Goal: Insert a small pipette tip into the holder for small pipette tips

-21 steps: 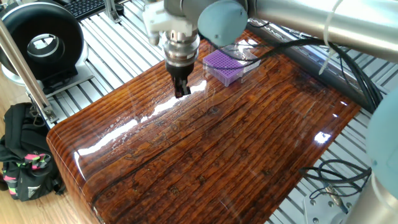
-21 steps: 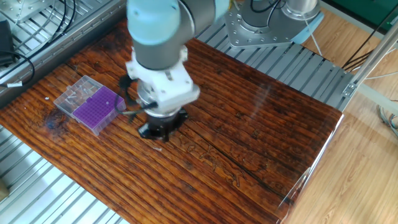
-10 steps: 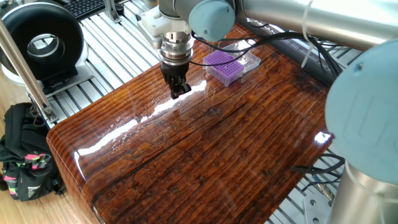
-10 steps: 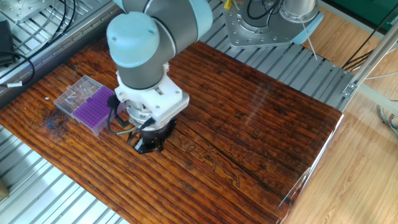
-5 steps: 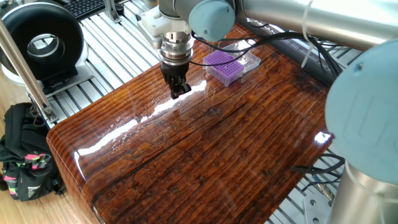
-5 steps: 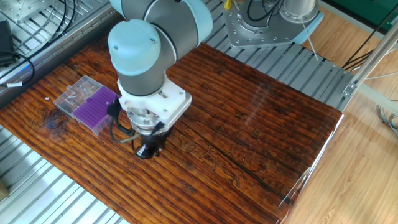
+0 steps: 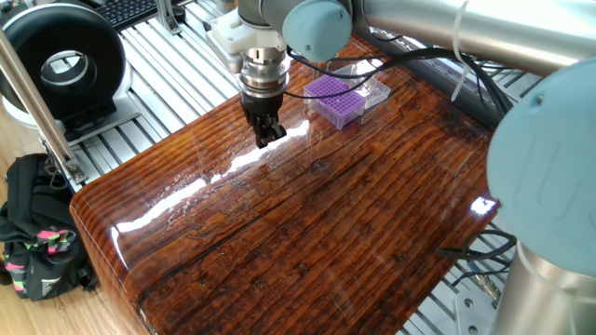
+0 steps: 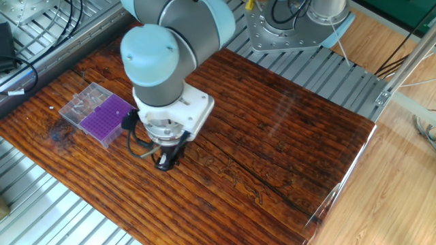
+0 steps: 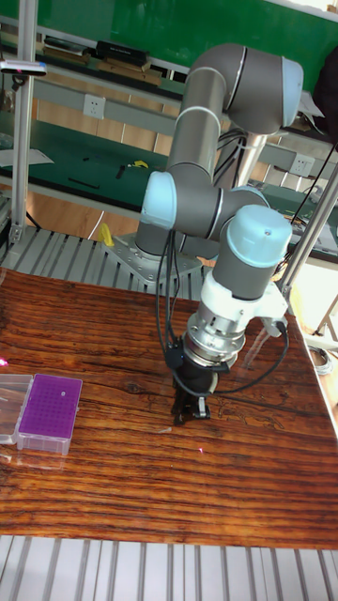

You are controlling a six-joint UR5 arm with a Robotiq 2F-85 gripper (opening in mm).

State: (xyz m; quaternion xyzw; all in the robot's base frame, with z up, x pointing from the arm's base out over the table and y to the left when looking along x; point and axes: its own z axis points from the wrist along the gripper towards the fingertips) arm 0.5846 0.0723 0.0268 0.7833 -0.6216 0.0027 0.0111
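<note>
The holder for small pipette tips (image 7: 335, 98) is a purple rack with a grid of tiny holes, set in a clear plastic box at the far side of the wooden table. It also shows in the other views (image 8: 105, 117) (image 9: 45, 411). My gripper (image 7: 265, 138) (image 8: 163, 162) (image 9: 191, 406) points straight down with its tips close to the table surface, a short way from the holder. Its dark fingers stand close together. A small clear pipette tip lies on the wood by them.
The clear lid (image 8: 80, 102) of the box lies open beside the purple rack. A cable (image 8: 136, 146) loops off the wrist. A black round device (image 7: 60, 65) and a bag (image 7: 37, 237) sit beyond the table's edge. Aluminium rails (image 7: 177, 65) surround the wooden board.
Over two seconds the gripper has moved down and turned about its wrist. In the last half second it only shifted slightly and stayed low over the wood.
</note>
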